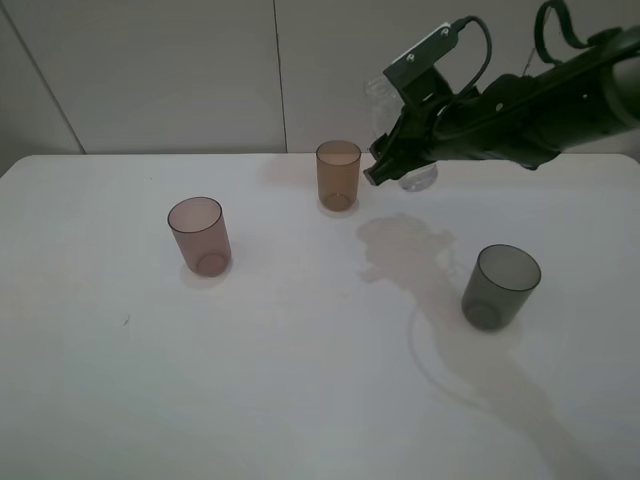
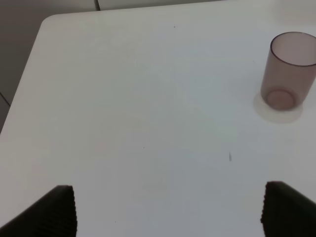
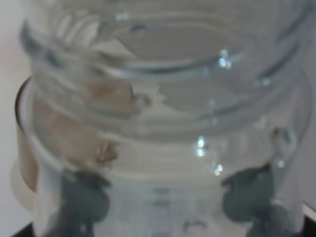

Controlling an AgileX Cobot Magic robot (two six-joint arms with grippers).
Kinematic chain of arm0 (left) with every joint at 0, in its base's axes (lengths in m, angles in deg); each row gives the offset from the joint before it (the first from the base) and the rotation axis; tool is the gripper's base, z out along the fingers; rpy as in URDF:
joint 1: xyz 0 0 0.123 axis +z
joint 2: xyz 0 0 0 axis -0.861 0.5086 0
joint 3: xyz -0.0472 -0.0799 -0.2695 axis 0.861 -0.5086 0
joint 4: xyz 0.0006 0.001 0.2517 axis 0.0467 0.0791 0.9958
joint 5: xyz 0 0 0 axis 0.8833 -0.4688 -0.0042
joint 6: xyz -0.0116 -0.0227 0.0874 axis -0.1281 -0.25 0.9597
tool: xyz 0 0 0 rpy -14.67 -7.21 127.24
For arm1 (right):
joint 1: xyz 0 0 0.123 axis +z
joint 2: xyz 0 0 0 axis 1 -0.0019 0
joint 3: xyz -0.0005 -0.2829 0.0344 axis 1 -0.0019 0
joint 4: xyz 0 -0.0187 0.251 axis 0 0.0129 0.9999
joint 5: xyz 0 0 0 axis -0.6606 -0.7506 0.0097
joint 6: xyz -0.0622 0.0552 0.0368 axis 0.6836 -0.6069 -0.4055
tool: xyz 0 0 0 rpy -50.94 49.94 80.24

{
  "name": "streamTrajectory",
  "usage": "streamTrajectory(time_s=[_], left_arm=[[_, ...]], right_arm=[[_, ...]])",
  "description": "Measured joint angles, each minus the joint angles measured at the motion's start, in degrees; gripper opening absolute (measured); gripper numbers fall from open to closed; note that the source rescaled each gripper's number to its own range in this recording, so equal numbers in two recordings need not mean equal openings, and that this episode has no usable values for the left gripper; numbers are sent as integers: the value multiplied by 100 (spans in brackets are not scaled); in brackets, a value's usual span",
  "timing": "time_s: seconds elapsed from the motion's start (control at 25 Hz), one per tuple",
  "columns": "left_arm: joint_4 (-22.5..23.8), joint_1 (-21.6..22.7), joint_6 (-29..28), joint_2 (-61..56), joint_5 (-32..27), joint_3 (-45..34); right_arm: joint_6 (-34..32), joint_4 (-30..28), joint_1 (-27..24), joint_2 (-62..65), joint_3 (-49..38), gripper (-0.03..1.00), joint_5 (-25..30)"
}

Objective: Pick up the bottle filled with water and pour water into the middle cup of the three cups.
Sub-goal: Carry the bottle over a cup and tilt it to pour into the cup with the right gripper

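A wet patch (image 1: 410,250) is lying on the white surface (image 1: 100,380) before a pale wall (image 1: 150,70); right gripper (image 1: 382,165) is clasping the bottle (image 3: 163,98), left gripper (image 2: 170,207) gaping.

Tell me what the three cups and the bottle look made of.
The amber cup, pink cup and grey cup: probably tinted translucent plastic, smooth; the table shows through their walls. The bottle: likely clear colourless plastic, glossy, with moulded neck threads and bright glints.

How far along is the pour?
Done: the bottle is gripped by the right gripper. In hand: it is held beside the middle cup, on its right in the high view. Left: tipping water into that cup; no stream shows, and the cup's level cannot be told.
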Motion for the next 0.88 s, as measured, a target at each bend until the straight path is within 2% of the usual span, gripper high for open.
streamTrajectory(time_s=[0.12, 0.32, 0.44, 0.56, 0.76, 0.88], left_arm=[[0, 0, 0, 0, 0, 0], [0, 0, 0, 0, 0, 0], [0, 0, 0, 0, 0, 0], [0, 0, 0, 0, 0, 0], [0, 0, 0, 0, 0, 0], [0, 0, 0, 0, 5, 0]], right_arm=[[-886, -906, -151, 0, 31, 0, 170], [-2455, -2733, -208, 0, 74, 0, 231], [-3251, -3587, -238, -17, 234, 0, 268], [-3502, -3788, -262, -73, 459, 0, 287], [-3434, -3951, -420, -234, 541, 0, 229], [-3415, -4573, -486, -299, 563, 0, 168]])
